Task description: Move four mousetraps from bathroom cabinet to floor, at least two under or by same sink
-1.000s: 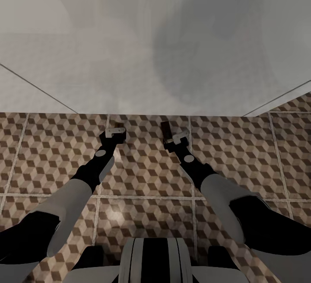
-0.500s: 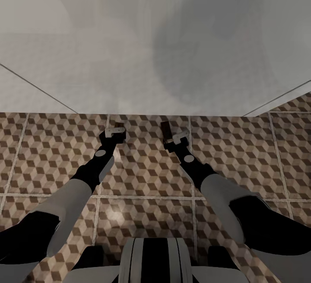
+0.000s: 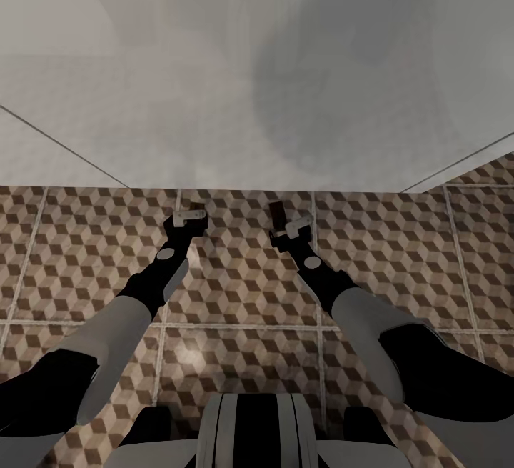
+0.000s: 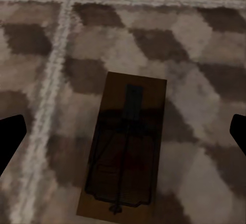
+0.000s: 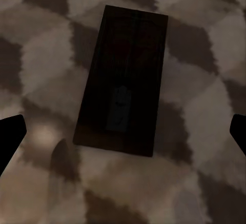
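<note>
Brown/beige cube-pattern floor [image 3: 243,289] fills lower half of head view; pale grey-white surface [image 3: 214,96] spans the upper half, its edge meeting the tiles just ahead of both grippers. L arm reaches fwd from lower left, L gripper [image 3: 190,219] low over the tiles near that edge, close to a grout line. Bit of brown trap 1 [image 3: 194,206] shows just past its tip. R arm reaches fwd from lower right, R gripper [image 3: 293,228] at about the same distance out. Dark trap 2 [image 3: 275,213] lies just beside/ahead of its fingers, long side pointing toward the white edge. Traps sit apart from each other, both on the floor near that edge. Contact w/ fingers can't be judged from the head view.

L wrist view: trap 1 [image 4: 125,147] flat on tile, brown board w/ dark wire parts on top, just beside a grout line [image 4: 43,121]. Black fingertips [image 4: 9,137] at both frame sides, spread wide, well clear of the board, nothing gripped.

R wrist view: trap 2 [image 5: 123,80] flat on tile, very dark, small pale plate near its middle; wire detail too dim to make out. Fingertips [image 5: 10,134] at both sides, spread wide, not touching the board, nothing held.
</note>
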Controlling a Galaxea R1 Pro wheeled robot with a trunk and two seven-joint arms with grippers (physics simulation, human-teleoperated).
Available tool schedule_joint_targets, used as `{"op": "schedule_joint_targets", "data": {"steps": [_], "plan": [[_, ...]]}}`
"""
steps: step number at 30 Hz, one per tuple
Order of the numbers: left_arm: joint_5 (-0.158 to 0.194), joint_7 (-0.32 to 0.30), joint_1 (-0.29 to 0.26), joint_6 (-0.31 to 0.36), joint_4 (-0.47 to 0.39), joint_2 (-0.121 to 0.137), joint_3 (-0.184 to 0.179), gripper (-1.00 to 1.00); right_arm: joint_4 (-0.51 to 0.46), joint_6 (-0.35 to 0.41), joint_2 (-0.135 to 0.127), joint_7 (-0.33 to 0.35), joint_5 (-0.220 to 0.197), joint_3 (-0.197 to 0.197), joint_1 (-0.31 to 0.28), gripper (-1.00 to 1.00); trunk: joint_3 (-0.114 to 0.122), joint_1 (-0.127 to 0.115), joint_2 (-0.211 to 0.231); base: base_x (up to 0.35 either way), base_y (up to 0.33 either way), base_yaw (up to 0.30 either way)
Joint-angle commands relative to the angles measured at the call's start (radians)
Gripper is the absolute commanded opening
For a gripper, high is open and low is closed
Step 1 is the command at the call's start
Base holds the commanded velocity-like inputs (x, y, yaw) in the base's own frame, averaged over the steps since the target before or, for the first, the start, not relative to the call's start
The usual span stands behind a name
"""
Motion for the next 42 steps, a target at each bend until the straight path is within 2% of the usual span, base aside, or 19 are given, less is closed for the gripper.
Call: {"op": "schedule_joint_targets", "data": {"steps": [1,20,42], "plan": [[0.01,0.008,-0.001,-0.005,0.001,0.001,-0.008,1.0,0.002,-0.002,0.0,-0.009,0.01,0.003,-0.001,1.0,0.0,0.0,0.0,0.0,0.0,0.0],[0.01,0.009,-0.001,-0.006,0.0,0.003,-0.008,1.0,0.002,-0.003,0.0,-0.009,0.01,0.003,-0.001,1.0,0.0,0.0,0.0,-0.012,0.0,0.0],[0.01,0.009,0.0,-0.006,-0.003,0.011,-0.008,1.0,0.002,-0.003,0.0,-0.009,0.01,0.003,-0.001,1.0,0.0,0.0,0.0,-0.308,0.0,0.0]]}}
